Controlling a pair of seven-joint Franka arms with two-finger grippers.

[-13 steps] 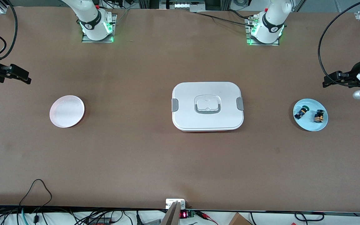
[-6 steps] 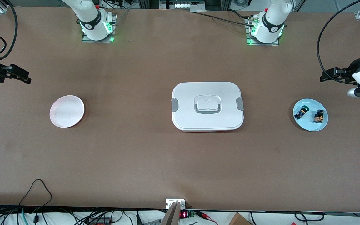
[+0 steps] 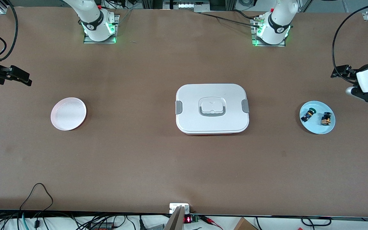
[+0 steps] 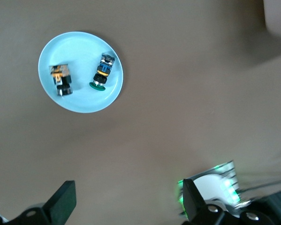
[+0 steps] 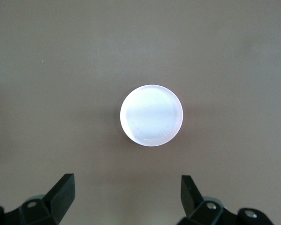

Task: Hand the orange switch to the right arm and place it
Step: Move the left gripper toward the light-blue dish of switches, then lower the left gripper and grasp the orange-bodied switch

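The orange switch [image 3: 326, 118] lies on a light blue plate [image 3: 317, 127] at the left arm's end of the table, beside a similar black switch with a green cap [image 3: 308, 115]. In the left wrist view the orange switch [image 4: 61, 79], the green-capped one [image 4: 102, 71] and the plate [image 4: 84, 101] all show. My left gripper [image 3: 340, 71] is up in the air over bare table beside the plate, open and empty [image 4: 128, 194]. My right gripper [image 3: 21, 77] waits high over the right arm's end, open and empty [image 5: 126, 185].
A pink-white plate [image 3: 68, 113] sits toward the right arm's end and shows in the right wrist view [image 5: 151, 115]. A closed white lidded container [image 3: 212, 108] stands mid-table. Cables run along the table's front edge.
The left arm's wrist has turned and its gripper has shifted a little toward the robots' side, still beside the blue plate. The right arm has not moved.
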